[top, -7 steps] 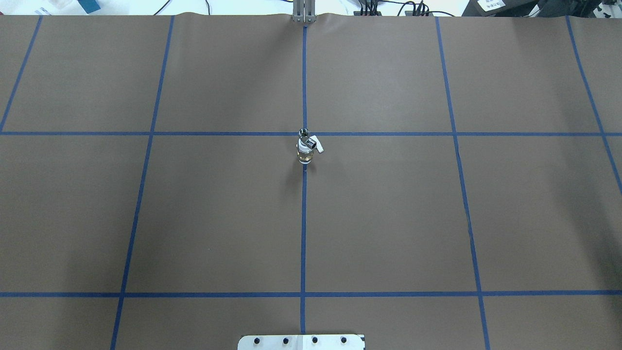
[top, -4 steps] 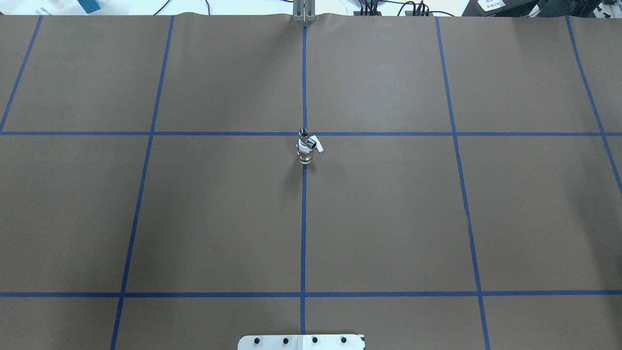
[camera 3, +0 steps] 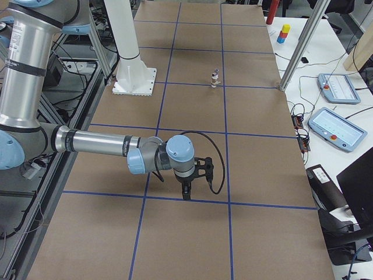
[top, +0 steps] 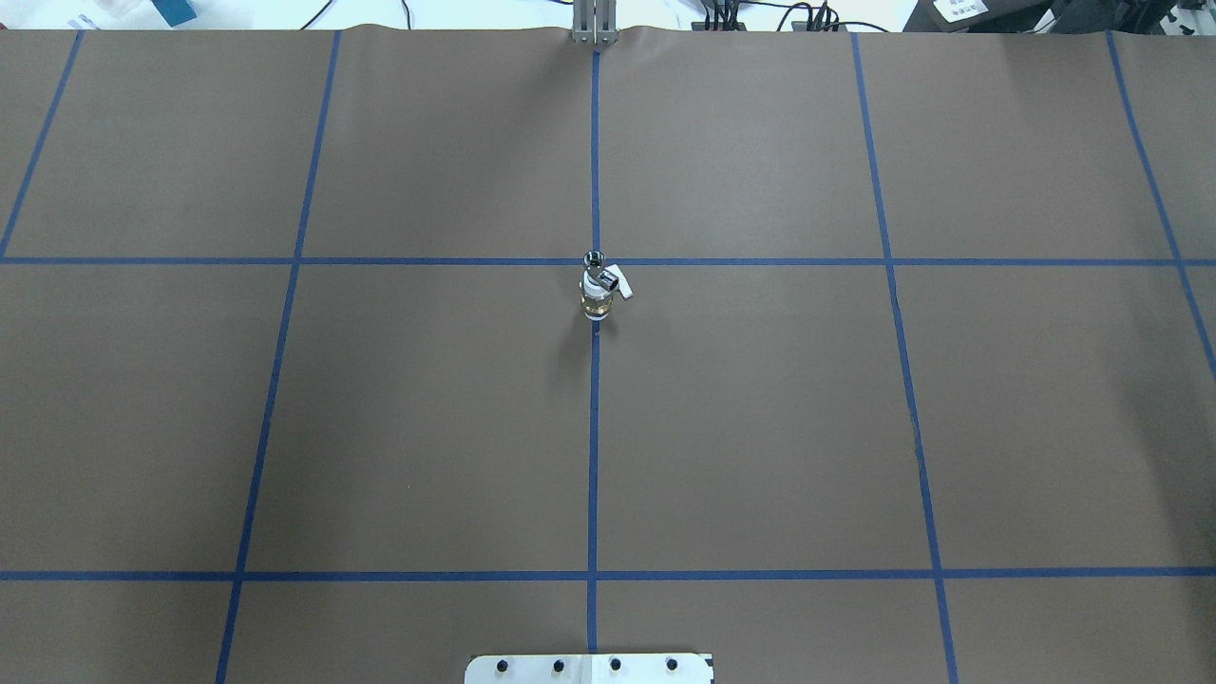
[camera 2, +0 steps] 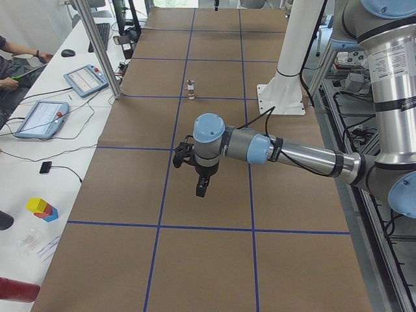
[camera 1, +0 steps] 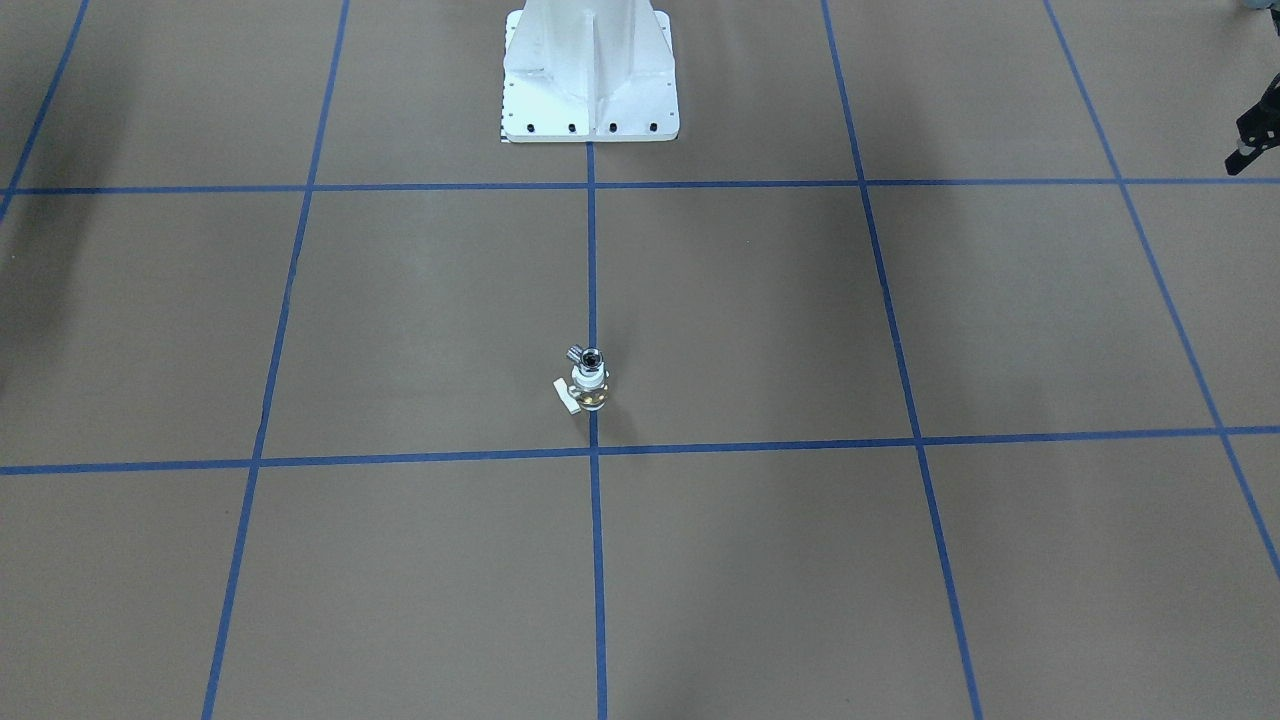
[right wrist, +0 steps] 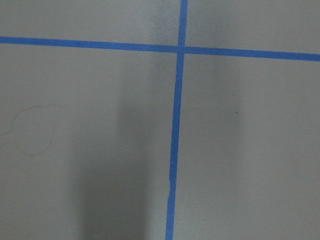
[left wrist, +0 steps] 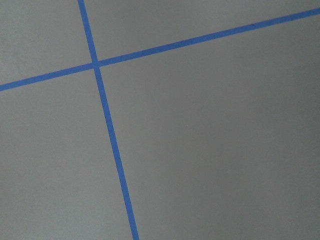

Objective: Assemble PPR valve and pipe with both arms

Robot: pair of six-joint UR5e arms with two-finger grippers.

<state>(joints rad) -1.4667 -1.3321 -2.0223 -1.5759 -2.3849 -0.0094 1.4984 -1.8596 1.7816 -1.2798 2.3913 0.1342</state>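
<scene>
We see the left arm (camera 2: 286,153) stretched level over the table's left end. Its left gripper (camera 2: 201,190) points straight down above the brown mat (top: 427,408); we cannot tell whether its fingers are parted. At the centre, the PPR valve (top: 597,296) stands upright on the middle tape line (top: 593,456), with the pipe (top: 595,257) on top. The right arm (camera 3: 99,142) takes a like pose at the right end, its right gripper (camera 3: 186,195) equally unreadable. Both grippers hang well apart from the valve.

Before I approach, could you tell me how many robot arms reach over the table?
2: the left arm over the table's left end, the right arm over its right end, neither near the valve.
</scene>
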